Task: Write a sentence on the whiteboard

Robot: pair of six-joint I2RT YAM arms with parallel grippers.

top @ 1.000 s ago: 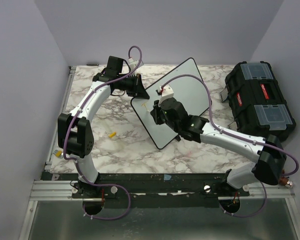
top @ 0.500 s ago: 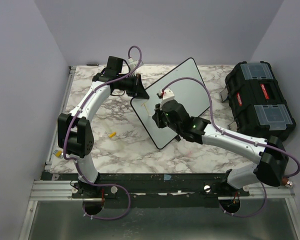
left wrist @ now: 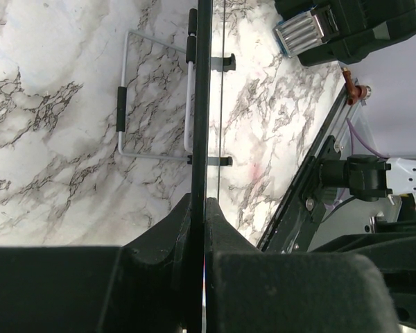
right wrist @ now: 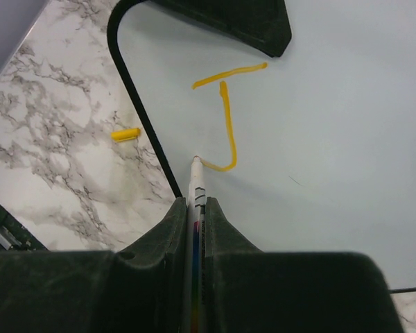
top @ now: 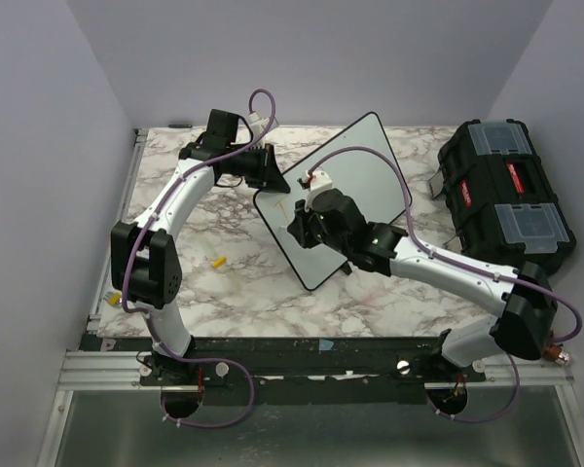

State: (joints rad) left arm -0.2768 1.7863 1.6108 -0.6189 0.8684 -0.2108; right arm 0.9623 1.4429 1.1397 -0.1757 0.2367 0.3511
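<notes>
The whiteboard [top: 365, 175] lies tilted on the marble table, white with a thin black rim. My left gripper [top: 273, 177] is shut on its far-left edge; the left wrist view shows the board edge-on [left wrist: 202, 104] between the gripper's [left wrist: 202, 207] jaws. My right gripper [right wrist: 196, 208] is shut on a white marker [right wrist: 196, 182]. The marker's tip touches the whiteboard [right wrist: 319, 139] close to its left rim. Of the sentence, a single yellow-orange letter "J" [right wrist: 229, 118] shows, and the tip rests at the end of its hook. The right gripper [top: 300, 226] hovers over the board's near-left part.
A black toolbox [top: 501, 199] with clear lids stands at the right edge. A yellow marker cap [top: 218, 261] lies on the table left of the board, also visible as the cap [right wrist: 125, 134]. A white wire stand [left wrist: 156, 97] lies under the board.
My right gripper has shifted slightly left with the marker, and the J's hook has been drawn out toward the board's left rim. The left gripper and board have not moved.
</notes>
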